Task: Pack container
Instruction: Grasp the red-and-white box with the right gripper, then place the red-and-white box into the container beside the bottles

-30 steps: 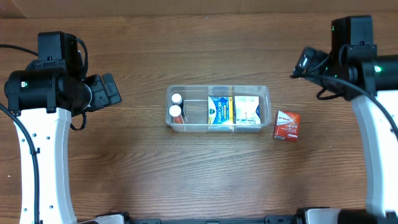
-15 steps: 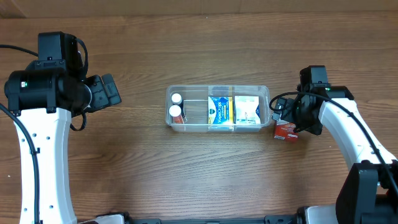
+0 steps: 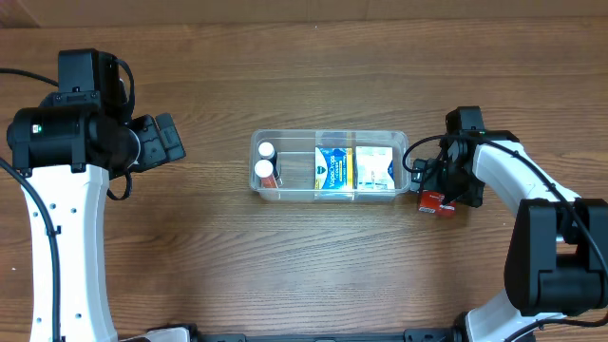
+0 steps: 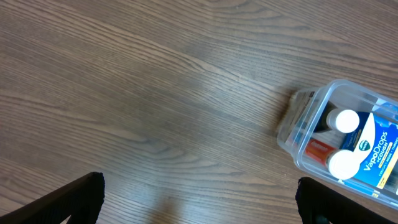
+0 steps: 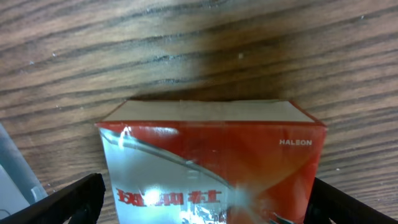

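just off the right end of the container [image 3: 332, 133], toward the right edge of the table [image 3: 285, 275]: right pincer [image 3: 435, 185], low over a small red box [image 3: 440, 205]. from the right wrist view, red box [image 5: 211, 162] filling the space between the two dark fingertips [image 5: 74, 202] at the lower corners. right pincer [image 5: 208, 202] open and straddling, not clamped; cannot tell contact with the cardboard.

at the middle of the table: the container, clear and shallow, lying lengthwise from left edge toward right edge. already holding two white-capped bottles [image 3: 266, 161] at the left end, a blue-and-yellow box [image 3: 333, 168] past the middle and a white box [image 3: 376, 167] at the right end. bare floor only between the bottles and the blue-and-yellow box.

key relation: container directly to the left of the right pincer, just beside the red box, separated by a thin strip of table. long axis of the container pointing straight at the pincer, so short right-hand wall first in the path.

far toward the left edge: left pincer [image 3: 166, 141], well apart from the container. in the left wrist view, fingers [image 4: 68, 199] wide apart, left pincer [image 4: 199, 199] open and empty, only the bottle end of the container [image 4: 298, 112] showing. right arm clearly the nearer one.

judged step: grasp of the last loose item. next move likely calls for squeezing the red box, lifting above the rim, then a short carry leftward along the long axis. main risk: catching the right-hand rim, or landing on the white box for want of room.
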You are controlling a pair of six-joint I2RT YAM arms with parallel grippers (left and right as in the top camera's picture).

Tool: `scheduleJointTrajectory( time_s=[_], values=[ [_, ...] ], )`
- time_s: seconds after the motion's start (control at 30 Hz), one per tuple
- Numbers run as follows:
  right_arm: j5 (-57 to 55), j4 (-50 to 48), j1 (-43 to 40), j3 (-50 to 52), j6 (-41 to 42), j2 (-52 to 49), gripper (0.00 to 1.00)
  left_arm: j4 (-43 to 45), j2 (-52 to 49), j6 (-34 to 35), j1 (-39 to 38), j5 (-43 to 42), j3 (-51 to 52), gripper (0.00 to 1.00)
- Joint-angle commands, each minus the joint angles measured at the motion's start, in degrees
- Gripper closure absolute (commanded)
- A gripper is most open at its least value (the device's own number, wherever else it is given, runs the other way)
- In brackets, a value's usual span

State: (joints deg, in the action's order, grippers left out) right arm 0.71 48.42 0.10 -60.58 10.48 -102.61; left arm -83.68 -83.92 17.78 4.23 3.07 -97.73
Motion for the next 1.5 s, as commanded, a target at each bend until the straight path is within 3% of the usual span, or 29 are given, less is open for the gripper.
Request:
scheduleJointTrajectory(
  time_s=[0.0, 0.17, 0.47, 1.0, 1.2, 1.47],
  values=[
    [0.3, -0.3, 0.2, 0.3, -0.3, -0.1, 0.02, -0.3, -0.1, -1.1, -0.1, 0.5, 0.2, 0.00],
    [0.3, -0.2, 0.2, 0.3, -0.3, -0.1, 0.14, -0.4, -0.1, -1.1, -0.1, 0.5, 0.2, 0.00],
    [0.3, -0.2, 0.2, 0.3, -0.2, -0.1, 0.25, -0.3, -0.1, -1.1, -0.1, 0.5, 0.2, 0.00],
    [0.3, 0.4, 0.2, -0.7, 0.0, 0.1, 0.32, -0.4, -0.1, -1.1, -0.1, 0.5, 0.2, 0.00],
    [0.3, 7.5, 0.2, -9.1, 0.0, 2.6, 0.32, -0.4, -0.1, -1.1, -0.1, 0.5, 0.2, 0.00],
    [1.5, 23.8, 5.7, -33.9, 1.8, 12.3, 0.34, -0.3, -0.1, -1.1, -0.1, 0.5, 0.2, 0.00]
  ],
)
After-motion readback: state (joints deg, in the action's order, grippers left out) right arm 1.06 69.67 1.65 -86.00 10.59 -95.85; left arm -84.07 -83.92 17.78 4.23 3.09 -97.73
